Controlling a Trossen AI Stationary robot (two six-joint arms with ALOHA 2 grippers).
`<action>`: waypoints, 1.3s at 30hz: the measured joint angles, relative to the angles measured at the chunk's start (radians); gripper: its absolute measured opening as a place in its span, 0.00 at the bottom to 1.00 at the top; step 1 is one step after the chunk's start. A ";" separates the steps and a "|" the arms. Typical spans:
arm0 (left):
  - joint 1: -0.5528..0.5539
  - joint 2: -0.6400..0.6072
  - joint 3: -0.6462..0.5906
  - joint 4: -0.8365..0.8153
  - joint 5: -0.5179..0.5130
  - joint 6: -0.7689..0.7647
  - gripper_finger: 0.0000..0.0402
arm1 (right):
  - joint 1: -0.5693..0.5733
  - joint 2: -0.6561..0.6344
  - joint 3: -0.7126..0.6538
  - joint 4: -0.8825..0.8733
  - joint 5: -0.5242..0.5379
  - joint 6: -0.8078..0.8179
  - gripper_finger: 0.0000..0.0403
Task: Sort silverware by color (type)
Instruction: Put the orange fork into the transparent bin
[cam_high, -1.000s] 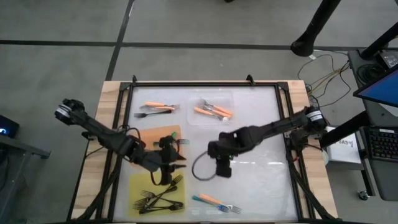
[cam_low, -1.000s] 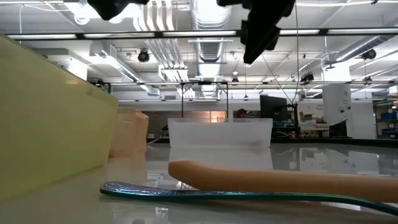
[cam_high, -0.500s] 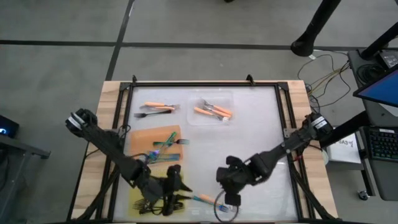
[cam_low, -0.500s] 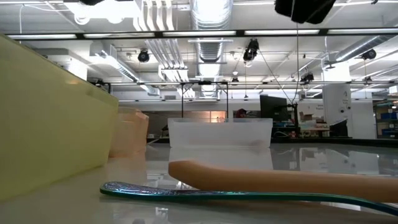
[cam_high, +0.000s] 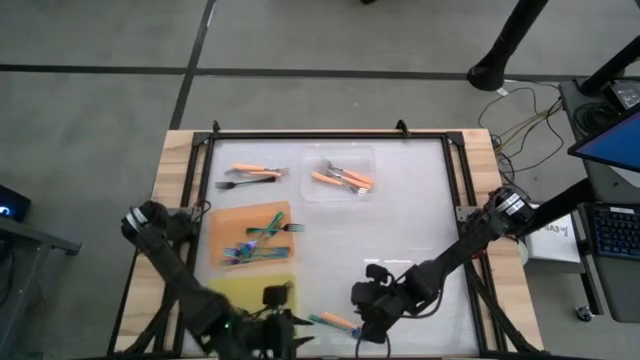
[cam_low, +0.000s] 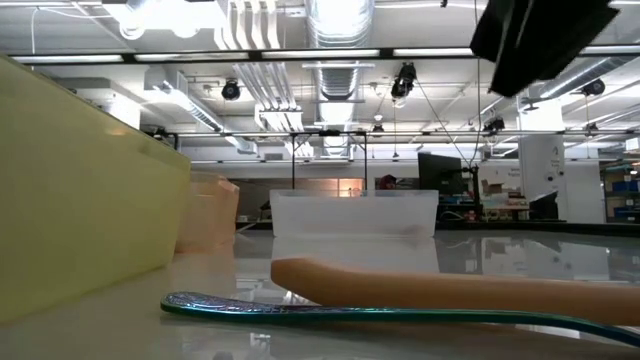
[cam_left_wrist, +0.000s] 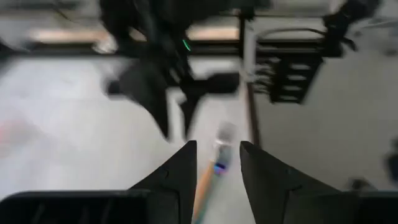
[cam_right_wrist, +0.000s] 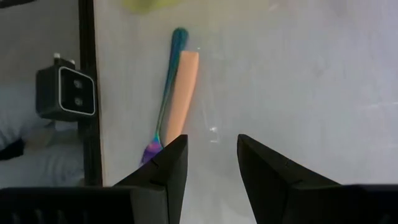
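Note:
Near the table's front edge lie an orange-handled fork (cam_high: 333, 321) (cam_right_wrist: 185, 90) and a teal fork (cam_right_wrist: 170, 81) (cam_low: 350, 312), side by side. My left gripper (cam_high: 298, 322) (cam_left_wrist: 214, 155) hovers open just left of them, pointing toward the table's right. My right gripper (cam_high: 364, 326) (cam_right_wrist: 208, 149) hovers open just right of them, slanting down. Neither holds anything. Teal forks (cam_high: 250, 245) lie on the orange mat (cam_high: 225, 225). Orange-handled forks lie at the far left (cam_high: 250, 173) and in the clear tray (cam_high: 340, 178).
My left arm covers the near part of the yellow mat (cam_high: 250, 288). A black frame (cam_high: 330, 135) runs round the table. A small camera (cam_right_wrist: 65, 93) sits at the near edge beside the two forks. The low view shows my right arm (cam_low: 540, 40) overhead.
My left gripper has swung from the mats toward the table's near edge and to the right, ending beside the two near forks. My right gripper has come from the table's middle toward the near edge and sunk lower. Both stay open.

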 joint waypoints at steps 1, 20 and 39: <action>-0.016 0.020 0.055 -0.063 -0.048 -0.005 0.26 | 0.001 0.015 0.000 0.013 -0.001 0.000 0.32; -0.080 0.341 0.535 -0.600 -0.172 -0.369 0.26 | 0.033 0.215 0.071 0.061 -0.096 -0.028 0.32; -0.098 0.337 0.512 -0.606 -0.213 -0.442 0.26 | 0.040 0.288 0.079 0.056 -0.025 -0.034 0.29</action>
